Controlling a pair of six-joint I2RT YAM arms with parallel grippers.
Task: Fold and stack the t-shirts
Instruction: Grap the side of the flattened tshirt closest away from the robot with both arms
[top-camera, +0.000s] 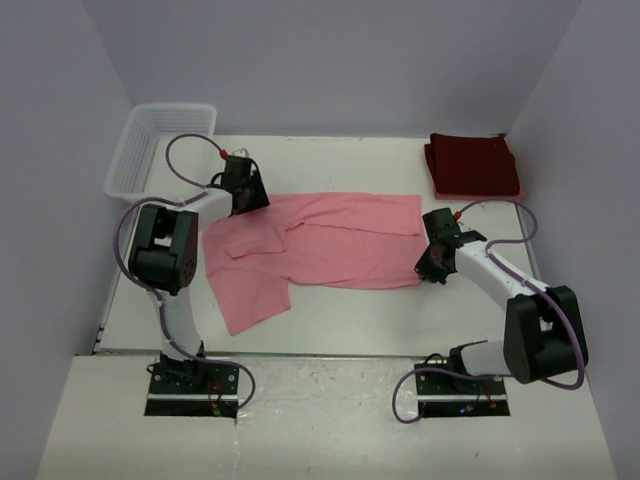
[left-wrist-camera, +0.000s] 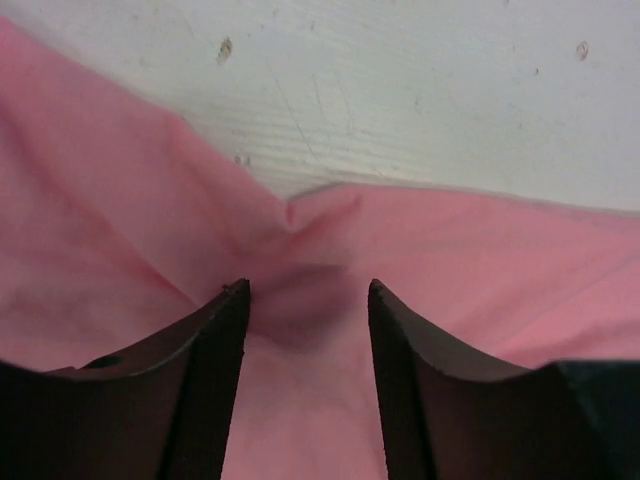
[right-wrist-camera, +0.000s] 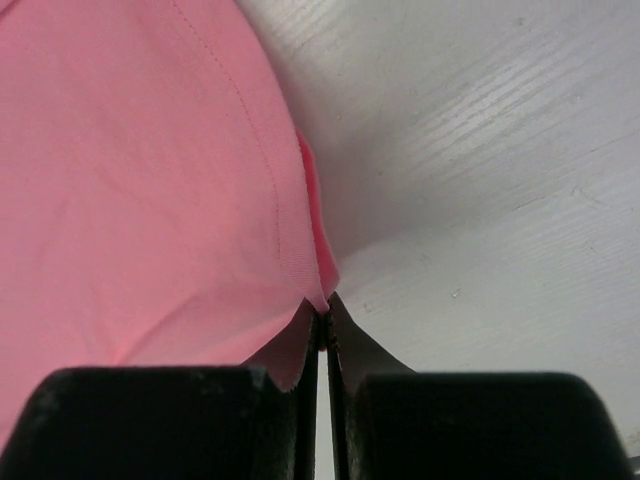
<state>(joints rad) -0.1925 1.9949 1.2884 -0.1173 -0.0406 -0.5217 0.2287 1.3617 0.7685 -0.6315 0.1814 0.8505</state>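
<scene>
The light pink t-shirt (top-camera: 330, 245) lies spread across the middle of the table, with one sleeve part hanging toward the near left. My left gripper (top-camera: 243, 195) sits at its far left edge. In the left wrist view that gripper (left-wrist-camera: 308, 290) is open, its fingers either side of a puckered fold of pink cloth (left-wrist-camera: 450, 260) and gripping nothing. My right gripper (top-camera: 432, 268) is at the shirt's near right corner. In the right wrist view it (right-wrist-camera: 325, 305) is shut on the hem of the pink t-shirt (right-wrist-camera: 130, 180). The dark maroon t-shirt (top-camera: 472, 165) lies folded at the far right.
A white lattice basket (top-camera: 150, 140) stands at the far left corner, just behind my left arm. Grey walls close in the table (top-camera: 350, 320) on three sides. Bare white tabletop shows beyond the pink cloth in both wrist views.
</scene>
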